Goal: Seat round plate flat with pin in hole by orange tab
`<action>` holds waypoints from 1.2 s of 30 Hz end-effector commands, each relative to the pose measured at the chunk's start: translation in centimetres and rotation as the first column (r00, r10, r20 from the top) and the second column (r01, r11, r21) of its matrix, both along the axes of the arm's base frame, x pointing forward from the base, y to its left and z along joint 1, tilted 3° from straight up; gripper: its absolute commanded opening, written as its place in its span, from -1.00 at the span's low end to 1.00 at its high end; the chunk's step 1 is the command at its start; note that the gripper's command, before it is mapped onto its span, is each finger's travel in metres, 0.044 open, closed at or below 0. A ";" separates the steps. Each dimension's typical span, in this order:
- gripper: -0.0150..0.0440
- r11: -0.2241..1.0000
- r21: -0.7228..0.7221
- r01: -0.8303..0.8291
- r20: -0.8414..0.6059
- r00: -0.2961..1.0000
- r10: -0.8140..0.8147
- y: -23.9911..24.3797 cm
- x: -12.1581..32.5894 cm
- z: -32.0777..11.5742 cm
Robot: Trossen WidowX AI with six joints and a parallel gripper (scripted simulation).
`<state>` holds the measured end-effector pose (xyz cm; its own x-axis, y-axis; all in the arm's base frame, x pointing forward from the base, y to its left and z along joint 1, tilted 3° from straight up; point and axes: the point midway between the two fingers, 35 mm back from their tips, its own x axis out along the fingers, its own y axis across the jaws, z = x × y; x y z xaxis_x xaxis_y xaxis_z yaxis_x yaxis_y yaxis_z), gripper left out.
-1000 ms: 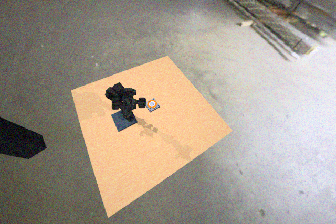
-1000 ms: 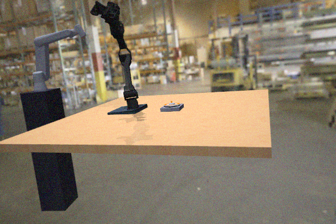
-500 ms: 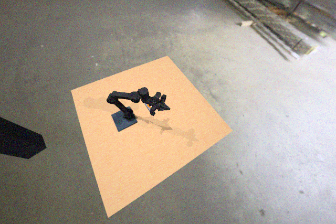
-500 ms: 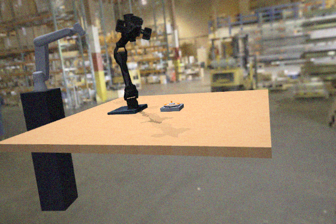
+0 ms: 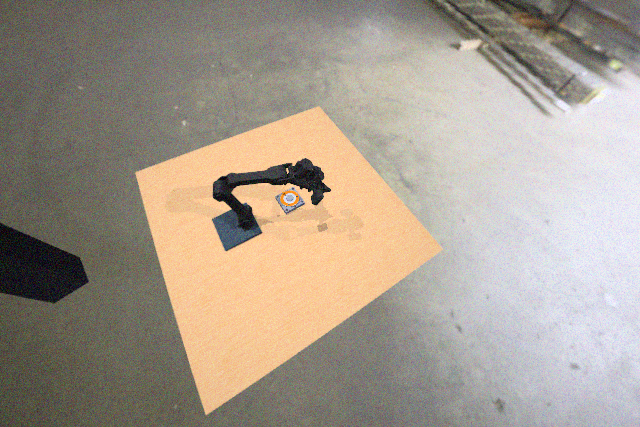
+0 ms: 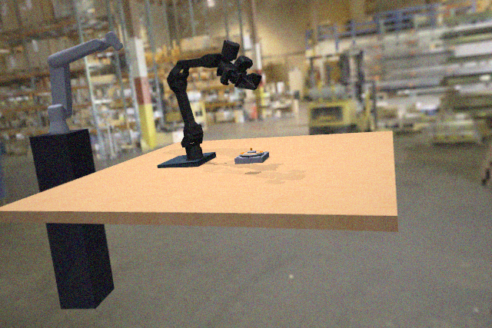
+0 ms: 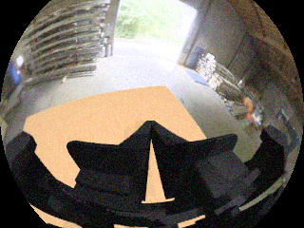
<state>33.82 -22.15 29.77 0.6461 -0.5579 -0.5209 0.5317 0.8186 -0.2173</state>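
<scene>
1. A square, pale orange table top (image 6: 325, 181) stands on a grey concrete floor (image 5: 516, 267) in a warehouse; in the exterior view it shows as a thick slab with a darker front edge.
2. The black arm (image 6: 186, 90) rises from a dark flat mounting plate (image 6: 186, 160) on the table, bends at the elbow and reaches forward high over the surface.
3. The gripper (image 6: 254, 80) hangs well above the table, tilted downward, with its jaws clenched on nothing. In the wrist view the two fingers nearly meet, leaving only a thin sliver of table showing between them.
4. The grey square base (image 6: 251, 157) lies on the table just beside the mounting plate, apart from it. The round plate (image 5: 290, 198) rests on the base, with an orange ring or tab showing around it; the pin and hole are too small to make out.
5. In the top view the gripper (image 5: 316, 193) appears just beside the base, but the exterior view shows it far above, touching nothing.
6. Soft arm shadows fall on the table beyond the base.
7. Behind the table stands a dark pedestal (image 6: 71, 213) carrying a light grey arm (image 6: 63, 78).
8. The room beyond is blurred: tall shelving racks, a yellow-based column (image 6: 141, 90), a yellowish forklift-like vehicle (image 6: 337, 114) and overhead lights.
9. The top view shows stacked timber or pallets (image 5: 516, 19) along the far floor edge and a dark shape (image 5: 36, 267) at the left.
</scene>
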 end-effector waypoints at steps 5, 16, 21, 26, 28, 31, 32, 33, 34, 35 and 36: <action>-0.49 0.950 0.288 -0.120 -0.230 0.954 0.191 9.3 2.0 -9.4; -0.49 0.832 0.555 -0.027 -0.598 0.682 0.421 23.0 -3.6 -19.6; -0.49 0.825 0.565 0.016 -0.662 0.606 0.442 25.0 -5.4 -20.8; -0.49 0.825 0.565 0.016 -0.662 0.606 0.442 25.0 -5.3 -20.9; -0.49 0.825 0.565 0.016 -0.662 0.606 0.442 25.0 -5.3 -21.4; -0.49 0.825 0.565 0.016 -0.662 0.606 0.442 25.0 -5.2 -22.9; -0.49 0.825 0.565 0.016 -0.662 0.606 0.442 25.0 -5.2 -23.4; -0.49 0.825 0.565 0.016 -0.662 0.606 0.442 25.0 -5.3 -23.9; -0.49 0.825 0.565 0.016 -0.662 0.606 0.442 25.0 -5.3 -24.4; -0.49 0.825 0.565 0.016 -0.662 0.606 0.442 25.0 -5.3 -24.9; -0.49 0.825 0.565 0.016 -0.662 0.606 0.442 25.0 -5.3 -25.3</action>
<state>28.85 2.81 6.20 -0.0171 0.0075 -0.9998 0.1578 0.9875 0.0047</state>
